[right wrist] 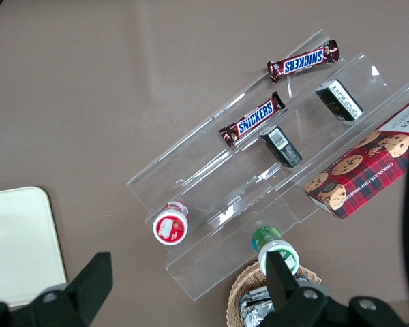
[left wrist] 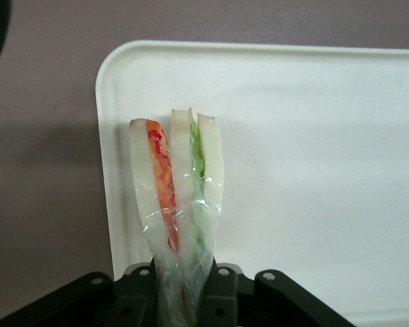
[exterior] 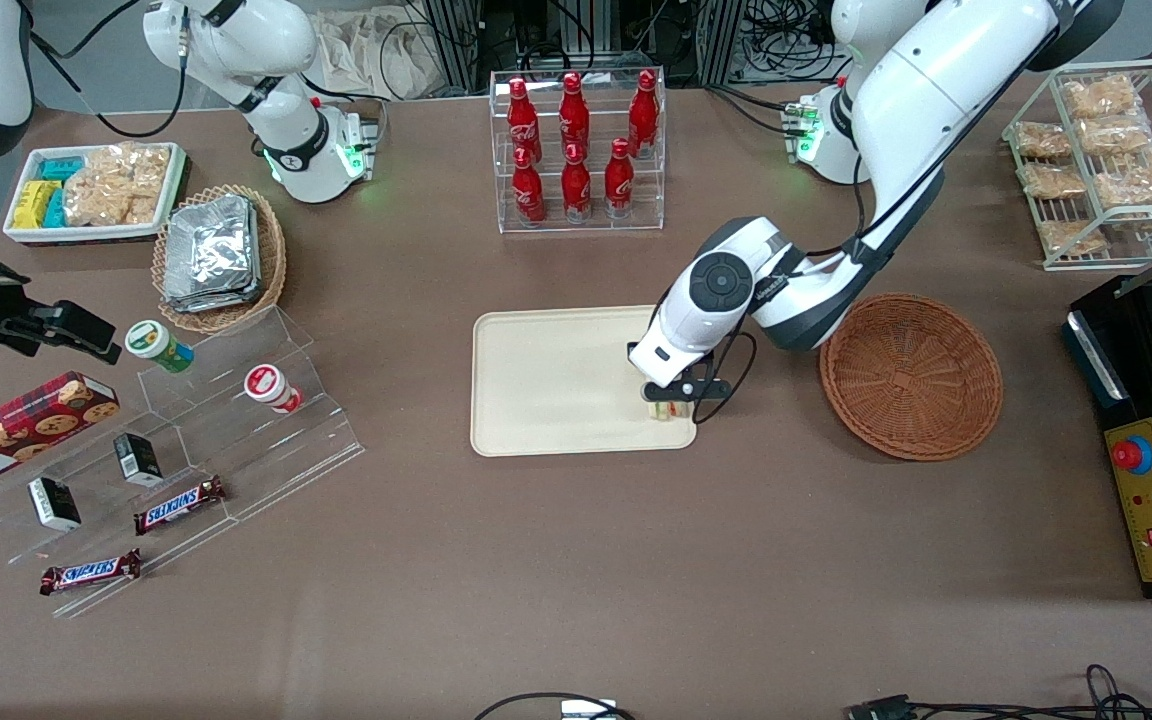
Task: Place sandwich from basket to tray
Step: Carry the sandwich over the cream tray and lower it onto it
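We are holding the sandwich in the end effector, its fingers pinching the wrapped wedge at one end. Taking the tray as our landmark, the sandwich is sitting low over the tray's corner nearest the basket, which is lying empty beside the tray on the worktop. We are judging this the placing step; next we are needing to lower, spread the fingers and lift clear.

One sandwich, one tray, two baskets, six red bottles, two Snickers bars, two grippers.
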Motion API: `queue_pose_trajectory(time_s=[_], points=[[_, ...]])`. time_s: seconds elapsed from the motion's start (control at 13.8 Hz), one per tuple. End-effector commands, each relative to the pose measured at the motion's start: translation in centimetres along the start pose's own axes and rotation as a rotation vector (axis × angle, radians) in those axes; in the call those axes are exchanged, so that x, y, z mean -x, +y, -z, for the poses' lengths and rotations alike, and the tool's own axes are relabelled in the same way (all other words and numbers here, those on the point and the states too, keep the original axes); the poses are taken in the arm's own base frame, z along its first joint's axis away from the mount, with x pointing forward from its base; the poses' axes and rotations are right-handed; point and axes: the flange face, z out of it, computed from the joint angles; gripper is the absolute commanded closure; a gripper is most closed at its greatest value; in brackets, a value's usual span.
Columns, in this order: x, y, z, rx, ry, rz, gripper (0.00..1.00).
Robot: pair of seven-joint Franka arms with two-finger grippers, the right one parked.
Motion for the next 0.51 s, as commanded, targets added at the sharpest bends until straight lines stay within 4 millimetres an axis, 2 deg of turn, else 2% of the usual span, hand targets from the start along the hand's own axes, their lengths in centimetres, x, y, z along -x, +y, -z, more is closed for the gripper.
queue_pose_trajectory(time_s=[0.0, 0.15, 0.22, 0.29, 0.36, 0.44], points=[[0.25, -0.26, -0.89, 0.02, 0.016, -0.004, 1.0], [0.47, -0.49, -1.42, 0.02, 0.01, -0.003, 1.0], [0.48, -0.51, -1.43, 0.019, 0.009, 0.0, 0.87], [0.38, -0.67, -1.52, 0.017, 0.007, 0.006, 0.21], [0.46, -0.72, -1.68, 0.014, 0.002, 0.006, 0.0], [0.53, -0.67, -1.62, 0.012, 0.001, 0.006, 0.0]])
